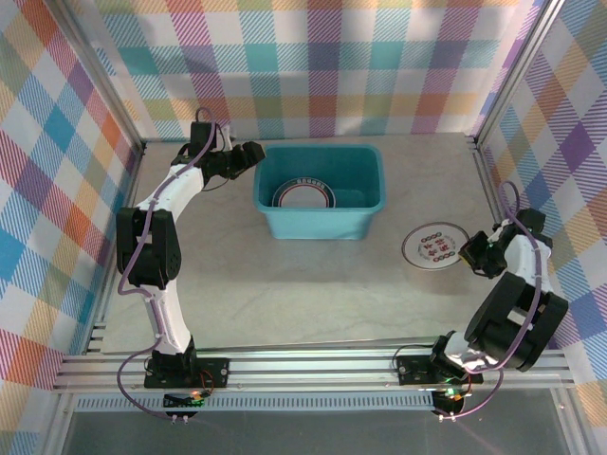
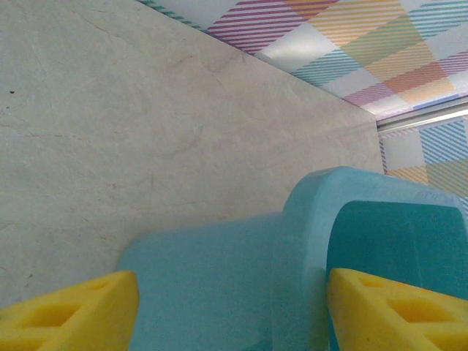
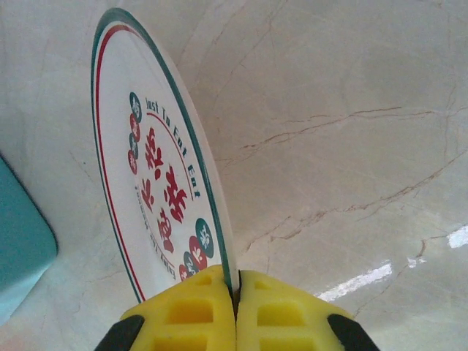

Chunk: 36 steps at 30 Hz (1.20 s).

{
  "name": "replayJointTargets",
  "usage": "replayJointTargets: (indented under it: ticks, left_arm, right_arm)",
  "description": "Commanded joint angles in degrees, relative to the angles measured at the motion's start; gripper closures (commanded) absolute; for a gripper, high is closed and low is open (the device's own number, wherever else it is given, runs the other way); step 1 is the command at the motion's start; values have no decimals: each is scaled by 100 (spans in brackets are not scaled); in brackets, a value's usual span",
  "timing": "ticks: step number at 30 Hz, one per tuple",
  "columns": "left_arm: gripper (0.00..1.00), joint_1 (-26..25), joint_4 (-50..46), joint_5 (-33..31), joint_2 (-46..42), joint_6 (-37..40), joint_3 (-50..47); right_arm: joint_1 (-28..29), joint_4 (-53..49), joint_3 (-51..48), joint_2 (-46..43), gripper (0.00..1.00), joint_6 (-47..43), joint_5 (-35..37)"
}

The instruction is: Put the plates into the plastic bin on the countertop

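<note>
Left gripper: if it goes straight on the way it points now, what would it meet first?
Probably the plastic bin: its outer wall and rim stand just ahead of the open left gripper.

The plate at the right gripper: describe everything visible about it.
Round, white, glossy, the plate has a teal rim, a thin red ring inside it, and red characters with teal and red dots in the centre. It is held above the countertop right of the plastic bin, its edge pinched by the right gripper.

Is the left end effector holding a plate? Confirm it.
No: the left end effector stands open, its yellow fingers apart at the plastic bin corner, no plate between them.
</note>
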Motion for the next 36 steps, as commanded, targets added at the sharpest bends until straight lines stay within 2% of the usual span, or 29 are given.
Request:
replayJointTargets:
  ticks: [1, 12, 17, 28, 36]
  left_arm:
    - [31, -42, 16, -62, -124, -8, 182]
    - [31, -42, -56, -159, -318, 82, 79]
    - [31, -36, -71, -173, -312, 85, 191]
    - [31, -34, -64, -136, -169, 141, 452]
    - [31, -13, -70, -107, -25, 186, 615]
  right_arm:
    - [28, -143, 338, -287, 100, 143, -356]
    - [44, -106, 1065, -857, 100, 463, -800]
    - [309, 153, 1538, -1043, 100, 733, -961]
    - [1859, 1259, 2648, -732, 100, 1041, -1083]
    - [3229, 1391, 4052, 822, 100, 1237, -1371]
